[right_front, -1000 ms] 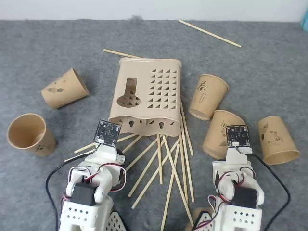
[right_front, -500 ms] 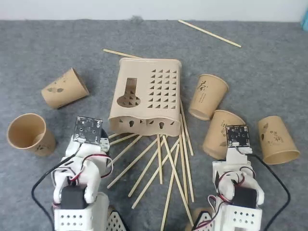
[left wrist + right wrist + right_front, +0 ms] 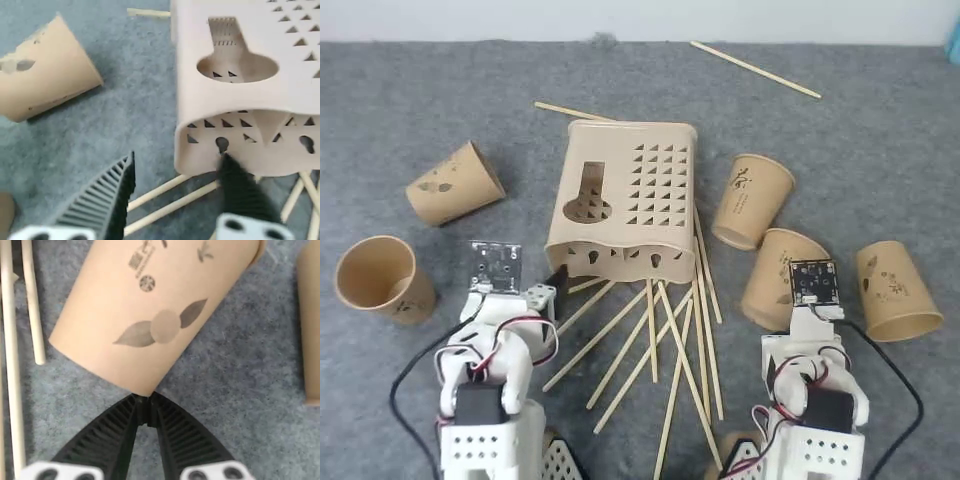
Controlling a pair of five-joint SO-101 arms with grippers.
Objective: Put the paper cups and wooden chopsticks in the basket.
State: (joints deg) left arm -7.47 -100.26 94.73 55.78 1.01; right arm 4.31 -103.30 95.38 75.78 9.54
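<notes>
Hovering low over the grey mat (image 3: pixel 880 140), my left gripper (image 3: pixel 177 161) is spread wide and there is nothing between its fingers (image 3: pixel 112 195). One tip is very near the closest wall of the basket (image 3: pixel 240 75), and two chopsticks (image 3: pixel 170 200) lie on the mat under the gap. My right gripper (image 3: pixel 148 410) is pressed shut on nothing, with its tips just at the edge of a paper cup (image 3: pixel 155 315) that lies on its side.

In the high view the basket lies on its side in the middle of the mat, and most chopsticks fan out from under it toward me. Four other cups (image 3: pixel 453 184) are scattered to both sides.

I think the chopsticks are light, thin and stiff. Because they lie flat on a soft mat, I would take one across its length, close to the middle, so that it does not swing or slip out. The cups look very light and thin-walled. A hard squeeze on the body could crush one, and on its side it may roll away. The rim is the better place, with one finger inside and one outside. The basket seems to be rigid plastic but light, so a push may slide it.
</notes>
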